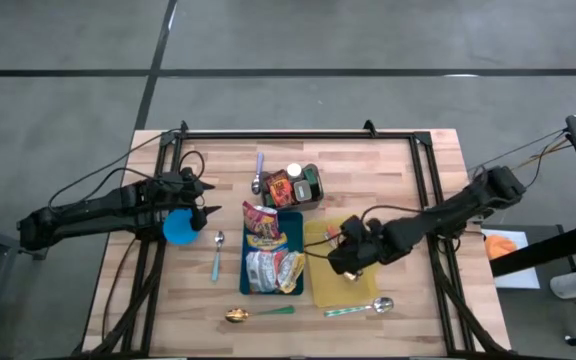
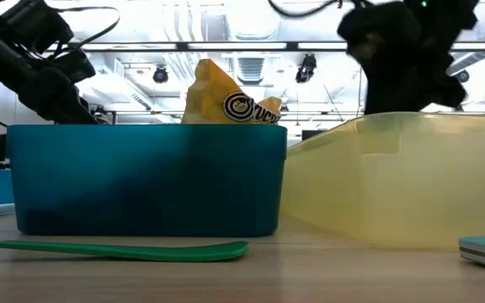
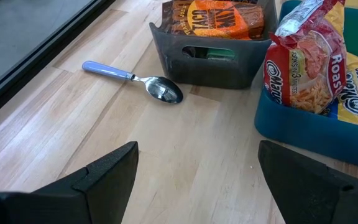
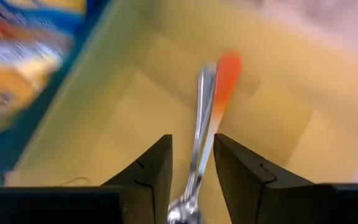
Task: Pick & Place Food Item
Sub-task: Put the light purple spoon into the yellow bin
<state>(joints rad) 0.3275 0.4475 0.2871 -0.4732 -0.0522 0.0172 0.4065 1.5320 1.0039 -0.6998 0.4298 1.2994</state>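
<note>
Pale wood-plank table (image 1: 408, 170), translucent yellow bin (image 4: 166, 81), metal orange-handled spoon (image 4: 211, 106) inside

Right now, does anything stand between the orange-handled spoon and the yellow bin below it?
Nothing visible does: the spoon is below the right hand, directly on the yellow bin's bare floor.

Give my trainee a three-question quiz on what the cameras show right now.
1. True or false: the right gripper is over the yellow bin.
2. What lies between its fingers? A) an orange-handled spoon B) a ramen packet C) nothing
3. Which bin holds the ramen packets?

Key: 1 true; 2 C; 3 the blue bin, beside which the left gripper waits open.
</note>
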